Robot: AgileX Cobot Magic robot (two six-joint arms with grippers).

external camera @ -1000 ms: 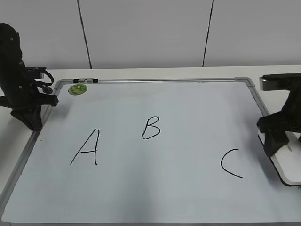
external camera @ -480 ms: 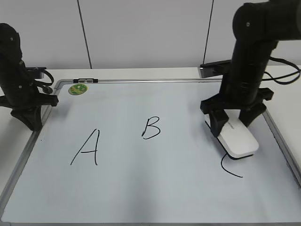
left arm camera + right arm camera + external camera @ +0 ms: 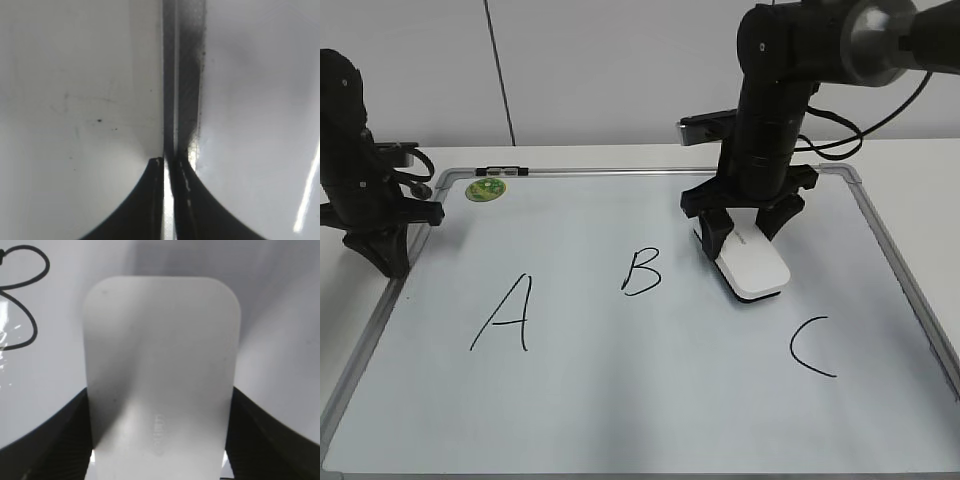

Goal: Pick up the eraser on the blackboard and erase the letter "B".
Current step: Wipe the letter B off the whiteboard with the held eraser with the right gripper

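Now right pincer [image 3: 746,232] clamping eraser [image 3: 752,264], open blackboard [image 3: 620,400] toward letter "B" [image 3: 642,271]

we see a pale panelled wall [image 3: 620,70] split by dark vertical seams, behind a white table [image 3: 910,165] under soft even light.

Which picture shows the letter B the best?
The exterior view. There the whole letter B sits plainly on the blackboard, left of the eraser gripped in the right claw. The right wrist view catches only curved strokes at its left edge. The left wrist view shows none of it.
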